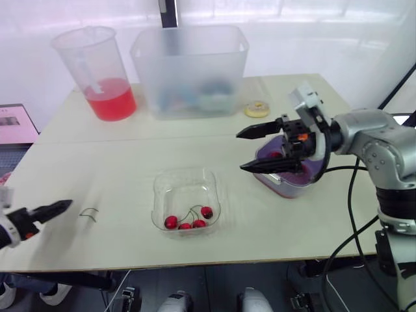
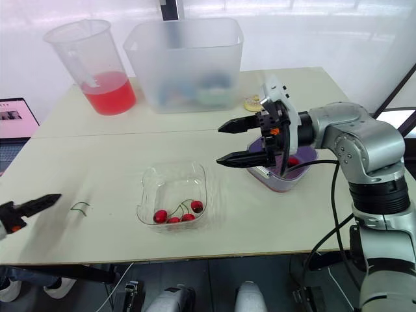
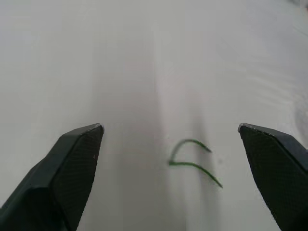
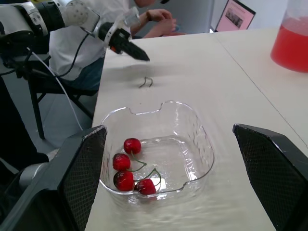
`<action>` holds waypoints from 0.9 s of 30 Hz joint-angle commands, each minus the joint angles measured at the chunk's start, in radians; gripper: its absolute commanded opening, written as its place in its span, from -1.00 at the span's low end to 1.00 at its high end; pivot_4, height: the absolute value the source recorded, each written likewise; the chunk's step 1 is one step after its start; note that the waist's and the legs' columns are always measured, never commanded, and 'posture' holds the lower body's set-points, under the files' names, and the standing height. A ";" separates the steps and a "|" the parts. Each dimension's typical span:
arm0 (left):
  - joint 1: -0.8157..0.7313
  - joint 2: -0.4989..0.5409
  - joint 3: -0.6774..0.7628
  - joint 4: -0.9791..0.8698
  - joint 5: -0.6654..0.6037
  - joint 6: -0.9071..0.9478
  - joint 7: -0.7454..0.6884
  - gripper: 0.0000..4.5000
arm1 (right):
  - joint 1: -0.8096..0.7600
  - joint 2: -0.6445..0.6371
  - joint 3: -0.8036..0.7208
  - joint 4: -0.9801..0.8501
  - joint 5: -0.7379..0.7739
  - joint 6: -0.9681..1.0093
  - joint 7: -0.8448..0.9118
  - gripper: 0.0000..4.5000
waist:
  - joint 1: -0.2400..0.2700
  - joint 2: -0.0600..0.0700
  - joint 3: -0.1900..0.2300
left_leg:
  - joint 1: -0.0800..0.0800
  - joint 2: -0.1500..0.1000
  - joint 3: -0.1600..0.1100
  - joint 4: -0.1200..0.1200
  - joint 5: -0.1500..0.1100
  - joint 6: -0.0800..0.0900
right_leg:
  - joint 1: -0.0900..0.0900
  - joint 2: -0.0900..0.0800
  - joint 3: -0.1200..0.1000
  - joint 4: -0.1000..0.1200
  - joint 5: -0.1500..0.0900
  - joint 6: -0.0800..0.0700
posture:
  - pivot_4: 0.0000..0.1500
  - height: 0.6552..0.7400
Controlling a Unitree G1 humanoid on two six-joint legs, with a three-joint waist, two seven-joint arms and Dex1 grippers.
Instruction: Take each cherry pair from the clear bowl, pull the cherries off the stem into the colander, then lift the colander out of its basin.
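The clear bowl (image 1: 185, 198) stands near the table's front middle and holds two cherry pairs (image 1: 188, 221) on green stems. To its right sits the purple colander (image 1: 289, 179) in its basin, with a red cherry (image 2: 294, 160) inside. My right gripper (image 1: 240, 151) hangs open over the colander's left side, pointing toward the bowl with nothing between its fingers. A bare green stem (image 1: 89, 213) lies on the table at the front left. Just left of it is my left gripper (image 3: 171, 127), open and empty, low over the table.
A jug of red liquid (image 1: 97, 71) and a large translucent tub (image 1: 188, 68) stand along the back. A small yellow ring (image 1: 257, 109) lies behind the colander. A screen (image 1: 13, 123) sits off the table's left. A seated person (image 4: 144, 14) is beyond the left end.
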State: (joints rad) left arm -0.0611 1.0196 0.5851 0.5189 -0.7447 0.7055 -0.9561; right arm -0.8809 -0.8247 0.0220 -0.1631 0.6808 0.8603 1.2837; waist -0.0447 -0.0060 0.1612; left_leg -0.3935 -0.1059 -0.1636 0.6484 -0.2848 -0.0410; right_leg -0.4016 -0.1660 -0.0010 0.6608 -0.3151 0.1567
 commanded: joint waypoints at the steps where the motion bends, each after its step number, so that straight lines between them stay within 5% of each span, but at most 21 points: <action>1: -0.005 0.041 0.065 0.006 0.023 -0.069 -0.056 0.99 | -0.005 -0.022 -0.040 -0.039 0.031 0.006 -0.001 1.00 | 0.000 0.000 0.000 | 0.000 0.000 0.000 0.000 0.000 0.000 | 0.000 0.000 0.000 0.000 0.000 0.000 | 1.00 1.00; 6: 0.019 0.052 0.075 -0.250 -0.036 -0.046 -0.198 0.99 | -0.009 -0.037 -0.034 -0.044 0.055 0.050 -0.014 1.00 | 0.005 0.000 0.000 | 0.000 0.000 0.000 0.000 0.000 0.000 | 0.000 -0.001 0.000 0.000 0.000 0.000 | 1.00 1.00; 15: -0.064 0.094 -0.115 -0.719 0.036 -0.128 -0.230 0.99 | 0.034 -0.097 0.009 -0.153 0.054 0.054 0.003 1.00 | 0.002 0.000 0.000 | -0.001 0.000 0.001 0.000 0.000 0.000 | 0.000 0.000 0.000 0.000 0.000 0.000 | 1.00 1.00; 18: -0.116 0.086 -0.141 -0.835 -0.035 -0.066 -0.201 0.99 | 0.014 -0.093 0.048 -0.146 0.018 0.057 -0.025 1.00 | -0.001 0.000 0.000 | -0.001 0.000 0.002 0.001 0.000 0.000 | 0.000 0.000 0.000 0.000 0.000 0.000 | 1.00 1.00; 22: -0.088 0.082 -0.105 -0.922 -0.102 -0.013 -0.217 0.99 | -0.019 -0.080 0.078 -0.190 0.026 0.100 -0.063 1.00 | -0.001 0.000 0.000 | -0.001 0.001 0.002 0.000 0.000 0.000 | -0.001 0.000 0.001 0.000 0.000 0.000 | 1.00 1.00; 27: 0.054 0.037 0.039 -0.942 -0.036 -0.106 -0.255 0.99 | -0.100 -0.082 0.160 -0.218 0.000 0.119 -0.036 1.00 | -0.001 0.000 0.001 | -0.002 0.001 0.002 0.000 0.000 0.000 | -0.002 0.000 0.000 0.000 0.000 0.000 | 1.00 1.00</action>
State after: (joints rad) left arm -0.0140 1.0630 0.5530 -0.4072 -0.8046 0.6564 -1.1982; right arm -0.9320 -0.9054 0.1734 -0.3689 0.6877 0.9680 1.2304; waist -0.0459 -0.0059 0.1618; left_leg -0.3950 -0.1049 -0.1604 0.6485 -0.2848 -0.0408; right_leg -0.4034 -0.1659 -0.0004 0.6604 -0.3151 0.1567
